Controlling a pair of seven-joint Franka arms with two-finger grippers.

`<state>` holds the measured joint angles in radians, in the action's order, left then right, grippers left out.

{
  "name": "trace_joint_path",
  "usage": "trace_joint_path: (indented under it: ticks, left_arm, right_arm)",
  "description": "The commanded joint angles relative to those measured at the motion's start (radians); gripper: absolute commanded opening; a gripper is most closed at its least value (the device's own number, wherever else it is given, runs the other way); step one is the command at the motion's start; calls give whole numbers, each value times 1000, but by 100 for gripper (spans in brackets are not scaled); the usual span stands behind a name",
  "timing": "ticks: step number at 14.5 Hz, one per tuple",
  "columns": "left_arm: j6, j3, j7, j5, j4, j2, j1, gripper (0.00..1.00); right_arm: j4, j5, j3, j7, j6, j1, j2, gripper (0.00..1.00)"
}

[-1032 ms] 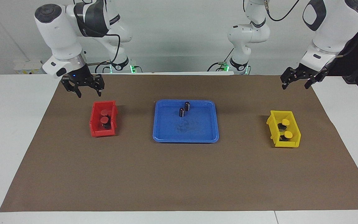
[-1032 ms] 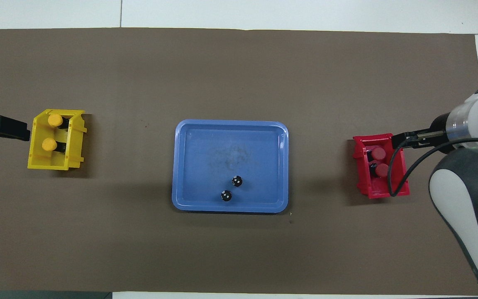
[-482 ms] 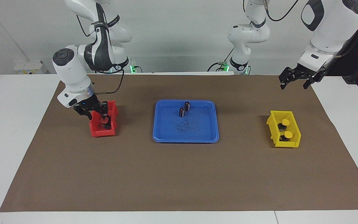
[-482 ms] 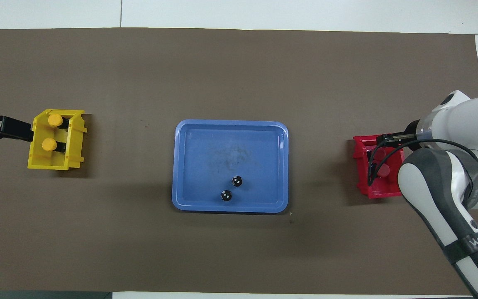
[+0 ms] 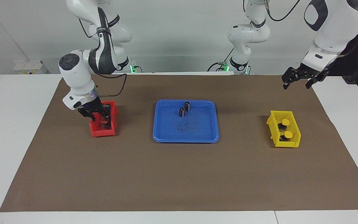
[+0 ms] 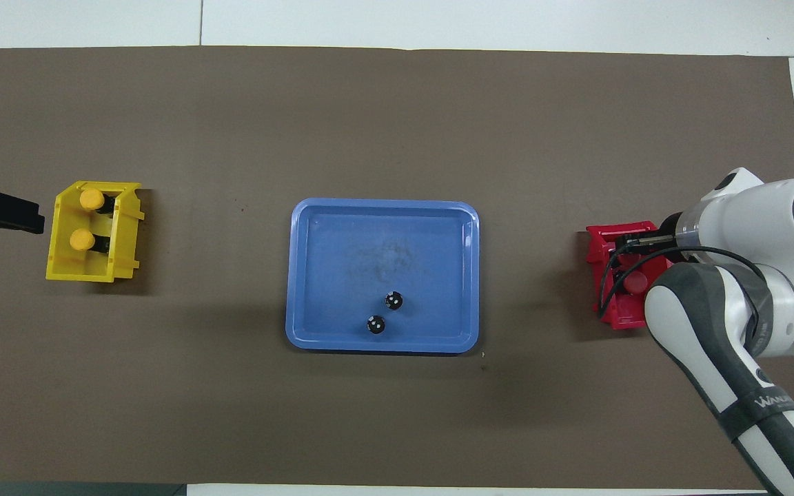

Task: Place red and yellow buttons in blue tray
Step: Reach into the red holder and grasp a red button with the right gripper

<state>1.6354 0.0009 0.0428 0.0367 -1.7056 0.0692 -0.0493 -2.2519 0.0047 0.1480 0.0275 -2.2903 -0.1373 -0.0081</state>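
The blue tray (image 5: 197, 132) (image 6: 342, 234) lies in the middle of the brown mat. Two yellow buttons (image 5: 285, 122) (image 5: 288, 134) stand in the yellow bin (image 5: 271, 123) toward the left arm's end; they also show in the overhead view (image 6: 91, 199) (image 6: 81, 240). The red bin (image 5: 103, 133) (image 6: 599, 251) sits toward the right arm's end. My right gripper (image 5: 99, 118) is lowered into it, fingers apart around a red button that it mostly hides. The other red button (image 6: 637, 281) shows beside it. My left gripper (image 5: 299, 81) (image 6: 1, 212) hangs open and empty in the air beside the yellow bin.
Two dark capless cylinders (image 5: 187, 106) (image 5: 181, 112) stand in the tray near its edge nearer the robots, also seen from overhead (image 6: 393, 300) (image 6: 375, 324). The right arm's cable (image 6: 607, 289) drapes over the red bin.
My right gripper came down from the air above the red bin into the bin, over a red button. My left gripper only shifted slightly.
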Motion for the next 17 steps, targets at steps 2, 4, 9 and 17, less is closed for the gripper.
trace_joint_path:
  ticks: [2,4,9,17]
  left_arm:
    - [40,-2,-3,-52,-2,8,6,100]
    - [41,-2,-1,-77,20,-21,8,100]
    - [11,-2,12,-78,27,-23,11,100]
    - [-3,1,12,-77,18,-19,63,100]
  right_arm:
    - [-38,24,5,-6,-38,-4,-15,62]
    - [-52,24,5,-4,-55,-4,-15,61]
    - [-78,24,5,-3,-87,-2,-21,60]
    - [-62,21,5,3,-69,-2,-13,19]
